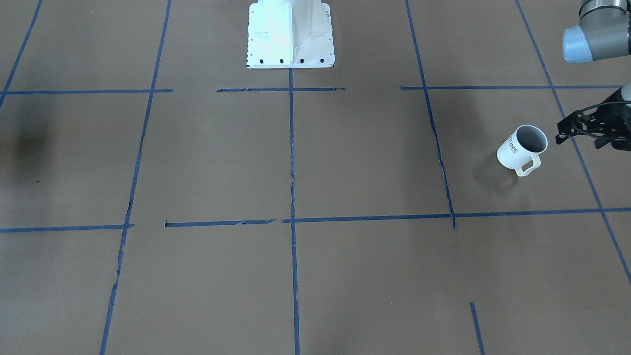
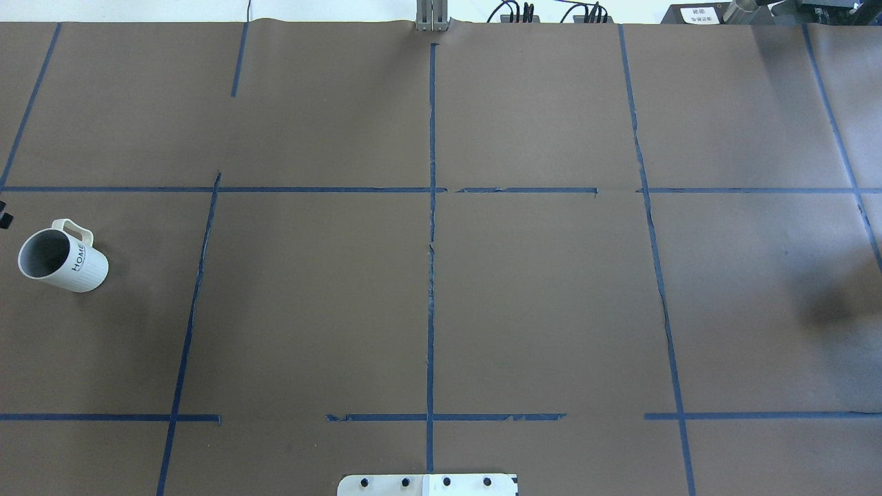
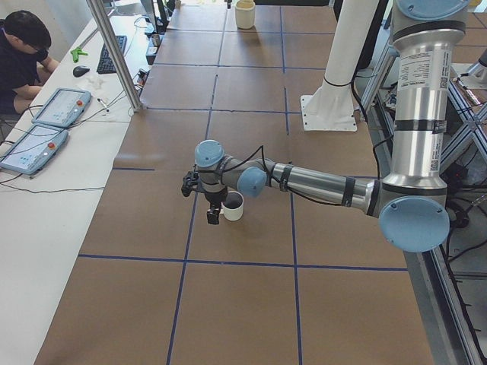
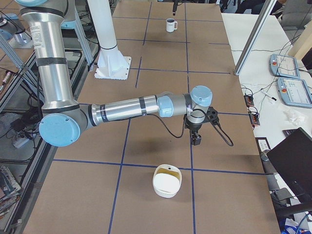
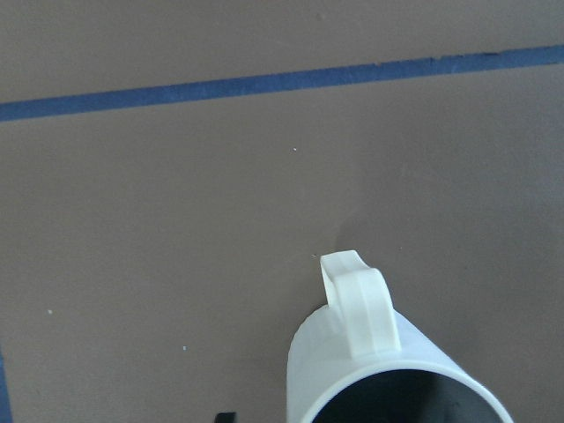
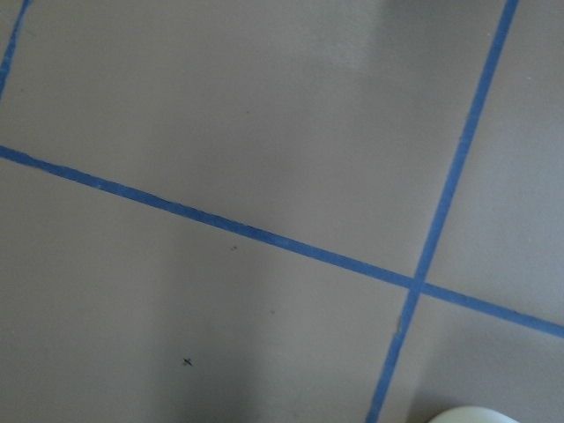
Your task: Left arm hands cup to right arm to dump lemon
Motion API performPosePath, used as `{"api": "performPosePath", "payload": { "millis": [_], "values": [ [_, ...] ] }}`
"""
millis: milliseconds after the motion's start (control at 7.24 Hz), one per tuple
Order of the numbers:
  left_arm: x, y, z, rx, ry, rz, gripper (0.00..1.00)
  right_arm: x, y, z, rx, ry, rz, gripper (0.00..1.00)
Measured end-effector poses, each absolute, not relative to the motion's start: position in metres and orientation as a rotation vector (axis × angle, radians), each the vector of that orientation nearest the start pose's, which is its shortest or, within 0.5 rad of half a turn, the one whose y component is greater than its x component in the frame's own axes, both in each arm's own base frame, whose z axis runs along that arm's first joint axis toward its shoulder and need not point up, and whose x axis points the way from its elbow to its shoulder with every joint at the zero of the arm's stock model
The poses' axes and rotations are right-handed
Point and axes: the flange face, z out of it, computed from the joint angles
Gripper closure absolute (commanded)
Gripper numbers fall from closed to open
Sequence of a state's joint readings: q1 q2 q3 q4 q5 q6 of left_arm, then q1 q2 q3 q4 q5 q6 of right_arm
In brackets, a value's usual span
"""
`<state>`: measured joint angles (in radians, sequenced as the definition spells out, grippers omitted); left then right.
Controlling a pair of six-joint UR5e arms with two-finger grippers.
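Note:
The white cup [image 1: 515, 148] with dark "HOME" lettering stands upright near the table's left end, also in the overhead view [image 2: 65, 260]. Its handle [image 5: 361, 308] shows in the left wrist view. Its inside looks dark grey; the lemon is hidden. My left gripper [image 1: 579, 140], a black open frame, hovers just beside the cup's mouth with its jaws apart and empty; it also shows in the exterior left view [image 3: 202, 201]. My right gripper [image 4: 197, 139] points down over bare table at the other end; I cannot tell if it is open or shut.
A white bowl [image 4: 166, 183] with a yellowish inside sits on the table just in front of the right gripper; its rim shows in the right wrist view [image 6: 476, 414]. The robot's white base [image 1: 291, 34] stands at the middle back. Blue tape lines [image 2: 432, 207] grid the brown table.

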<state>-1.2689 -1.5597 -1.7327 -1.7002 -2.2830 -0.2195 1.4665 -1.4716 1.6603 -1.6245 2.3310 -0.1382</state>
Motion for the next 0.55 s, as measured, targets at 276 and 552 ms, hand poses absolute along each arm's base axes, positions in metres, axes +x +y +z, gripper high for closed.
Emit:
{"api": "performPosePath", "payload": {
  "millis": [276,552],
  "values": [
    [0.027,-0.5,0.583,0.099,0.733,0.19,0.0,0.04,-0.505,0.61,0.11,-0.762,-0.259,0.0],
    [0.0,-0.488,0.594,0.105,0.725,0.167,0.0,0.048,-0.479,0.637,0.065,-0.773,-0.221,0.0]
  ]
}}
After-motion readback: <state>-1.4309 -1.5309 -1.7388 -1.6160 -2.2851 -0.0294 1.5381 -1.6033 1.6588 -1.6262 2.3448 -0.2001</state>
